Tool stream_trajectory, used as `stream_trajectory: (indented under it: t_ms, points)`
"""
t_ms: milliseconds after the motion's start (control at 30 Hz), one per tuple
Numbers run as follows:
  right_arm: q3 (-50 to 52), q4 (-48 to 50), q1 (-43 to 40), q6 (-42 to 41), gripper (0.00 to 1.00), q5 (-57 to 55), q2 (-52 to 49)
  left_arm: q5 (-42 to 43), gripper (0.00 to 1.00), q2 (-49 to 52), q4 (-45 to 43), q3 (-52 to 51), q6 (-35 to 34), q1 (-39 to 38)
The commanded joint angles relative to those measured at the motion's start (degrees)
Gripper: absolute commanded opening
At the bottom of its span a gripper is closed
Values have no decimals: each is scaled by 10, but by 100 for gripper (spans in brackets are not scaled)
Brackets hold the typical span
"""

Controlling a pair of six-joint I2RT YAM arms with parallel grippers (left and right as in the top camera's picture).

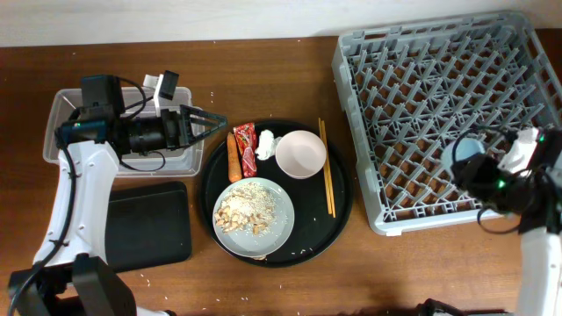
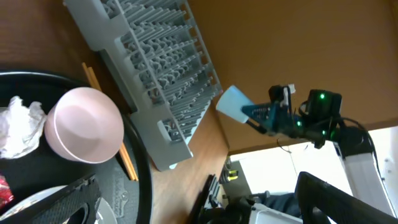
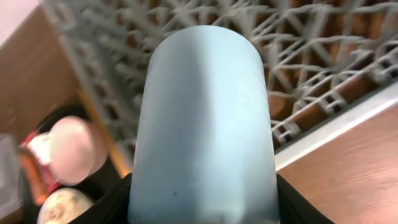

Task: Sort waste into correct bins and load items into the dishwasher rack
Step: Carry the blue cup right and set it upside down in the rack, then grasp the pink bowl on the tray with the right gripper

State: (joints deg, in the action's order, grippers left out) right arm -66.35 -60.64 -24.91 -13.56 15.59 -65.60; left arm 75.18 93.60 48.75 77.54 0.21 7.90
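Your right claw [image 1: 474, 168] is pinching the light-blue cup [image 3: 205, 124] across its wall. It holds the cup above the pegs in the front right part of the dishwasher rack [image 1: 439, 53], not yet seated. Judge the cup as light, stiff and smooth-sided, so it could twist or slip in a two-point hold. The grip on the body looks sound, and squeezing harder would gain you nothing. You cannot tell from these views which end is the mouth.

The upright pegs are the main obstacle, so aim for a gap between rows or the cup will perch on their tips. The rack's front wall lies close under the wrist.

Your left claw [image 1: 211, 121] is spread and empty, well to the rack's left. The white bowl [image 1: 300, 154] and chopsticks [image 1: 326, 167] lie on the round black tray [image 1: 338, 206], just left of the rack and clear of this placement.
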Motion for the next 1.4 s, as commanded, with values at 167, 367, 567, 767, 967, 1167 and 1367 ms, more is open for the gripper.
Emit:
stream_trajectory:
  t_ms: [167,367,567,767,967,1167,1367]
  points:
    - [-134,-16,-2,-19,42,-88,-228,-39,99,-9,26,7,5,0]
    - [-134,-53,-2,-20,64,-88,-268,-60,99,-9,36,7,7,0]
    - [-241,-104,-2,14,98,-23,-246,-61,99,-11,52,7,7,0]
    - [-296,-134,65,104,98,71,-115,-333,99,-135,101,7,-20,1]
    - [-287,-110,311,96,99,82,-122,-742,99,-410,119,7,-115,3]
    - [-266,-50,476,-54,56,-84,-342,-765,99,-465,144,7,-115,3]
    - [-266,29,476,-71,44,-86,-517,-765,99,-465,146,7,-115,3]
